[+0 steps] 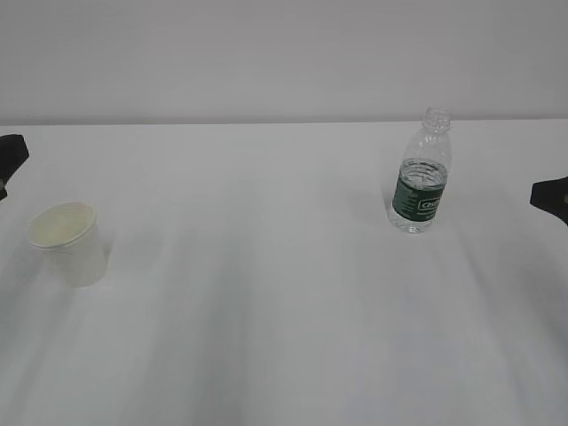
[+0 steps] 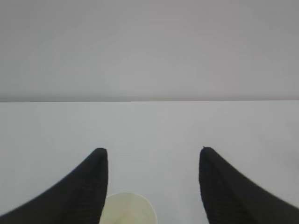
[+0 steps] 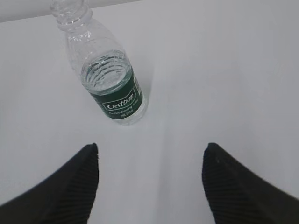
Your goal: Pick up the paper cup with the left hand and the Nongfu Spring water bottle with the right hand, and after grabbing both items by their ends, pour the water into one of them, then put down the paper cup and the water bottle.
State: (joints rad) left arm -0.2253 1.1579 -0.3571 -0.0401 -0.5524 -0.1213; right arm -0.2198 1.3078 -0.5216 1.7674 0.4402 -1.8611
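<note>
In the exterior view, a small white tapered paper cup point(image 1: 69, 243) with a cream-coloured inside is being shown standing upright on the left of a plain white table point(image 1: 266, 293). A small clear ribbed plastic water bottle point(image 1: 422, 173) with a dark green label and no cap is being shown upright on the right, well apart from the cup. Clear water point(image 1: 421, 176) is being held in its lower part, level with the top of the label. Only a black tip of the left hand point(image 1: 11, 160) is being seen at the left edge, and a black tip of the right hand point(image 1: 550, 195) at the right edge; neither is touching anything.

In the left wrist view, the left gripper point(image 2: 153, 150) is being held with its two black fingers point(image 2: 88, 186) spread wide and empty. The cup's rim point(image 2: 127, 211) is being glimpsed at the bottom edge, just beside the left finger.

In the right wrist view, the right gripper point(image 3: 152, 145) is being held with its fingers point(image 3: 79, 186) spread wide apart, nothing between them. The bottle point(image 3: 110, 79) is being seen ahead of the fingertips, towards the left, untouched, its label reading "Cestbon".
</note>
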